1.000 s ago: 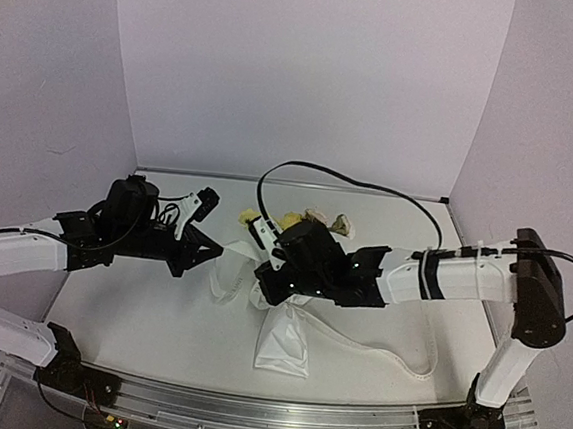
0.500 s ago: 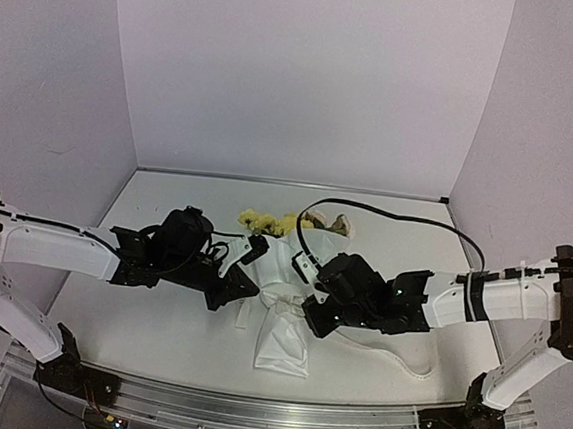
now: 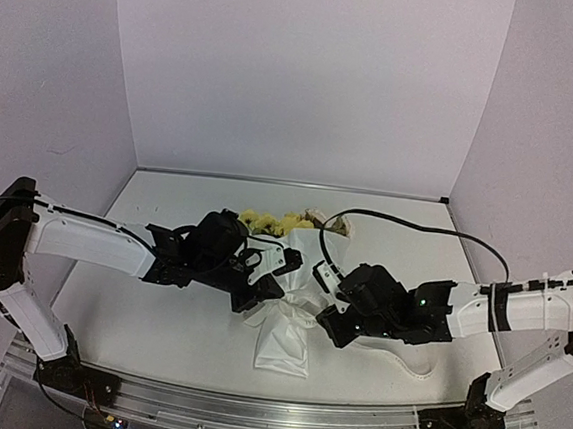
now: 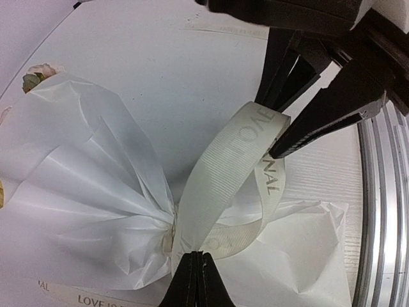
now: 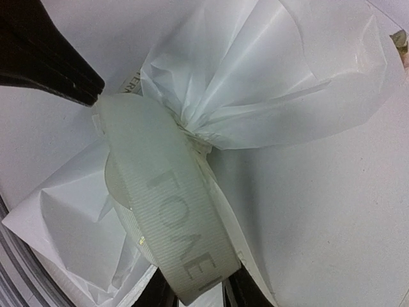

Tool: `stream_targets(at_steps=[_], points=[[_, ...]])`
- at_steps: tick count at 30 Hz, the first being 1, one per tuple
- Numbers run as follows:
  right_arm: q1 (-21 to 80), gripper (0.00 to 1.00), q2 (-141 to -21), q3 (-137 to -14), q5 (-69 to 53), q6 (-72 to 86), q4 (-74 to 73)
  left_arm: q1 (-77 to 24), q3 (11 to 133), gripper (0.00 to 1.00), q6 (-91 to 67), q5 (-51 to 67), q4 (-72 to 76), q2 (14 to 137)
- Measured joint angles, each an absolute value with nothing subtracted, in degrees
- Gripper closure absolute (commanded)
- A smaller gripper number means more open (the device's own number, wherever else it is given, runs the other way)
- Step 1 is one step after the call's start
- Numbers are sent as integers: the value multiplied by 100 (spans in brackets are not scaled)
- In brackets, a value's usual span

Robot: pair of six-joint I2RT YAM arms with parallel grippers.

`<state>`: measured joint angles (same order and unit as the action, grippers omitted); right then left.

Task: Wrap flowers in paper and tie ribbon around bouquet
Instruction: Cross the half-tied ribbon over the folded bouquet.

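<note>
Item count on the surface (image 3: 146,323): one bouquet (image 3: 280,344), one ribbon (image 4: 223,173), two claws.

1. I saw the bouquet lying at centre in the top view. Its flowers (image 3: 266,220) pointed to 12 o'clock and the paper (image 4: 77,179) flared toward 6 o'clock.
2. The ribbon cinched the paper at one knot, with one loop standing out from it. One loose tail ran across the surface toward 4 o'clock.
3. The left claw (image 4: 193,259) sat at 9 o'clock of the knot, fully closed and pinching the ribbon there.
4. The right claw (image 5: 195,291) sat at 3 o'clock. Its jaws stood slightly apart with the loop between them. I could not tell whether they gripped it.
</note>
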<state>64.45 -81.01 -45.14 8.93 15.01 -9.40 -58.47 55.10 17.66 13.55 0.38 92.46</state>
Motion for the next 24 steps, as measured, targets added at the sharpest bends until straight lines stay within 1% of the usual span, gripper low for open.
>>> stream_targets(at_steps=[1, 4, 7, 13, 20, 24], points=[[6445, 58, -8070, -4483, 889, 1524, -949, -5856, 5549, 99, 1845, 1354, -6, 9272], [6445, 34, -7884, -4383, 957, 1693, -1052, -5918, 5652, 99, 2089, 1352, -151, 9352], [6445, 25, -7570, -4315, 1153, 1845, -1356, -6050, 5760, 98, 2293, 1343, -316, 9463], [6430, 23, -6948, -4316, 1744, 2291, -2451, -6334, 5857, 97, 2634, 1280, -607, 9640], [6045, 21, -6287, -4213, 2384, 3496, -3948, -6582, 6123, 97, 2928, 1034, -768, 9799], [5576, 25, -5848, -3962, 2628, 4394, -4891, -6621, 6182, 97, 3024, 917, -758, 9840]])
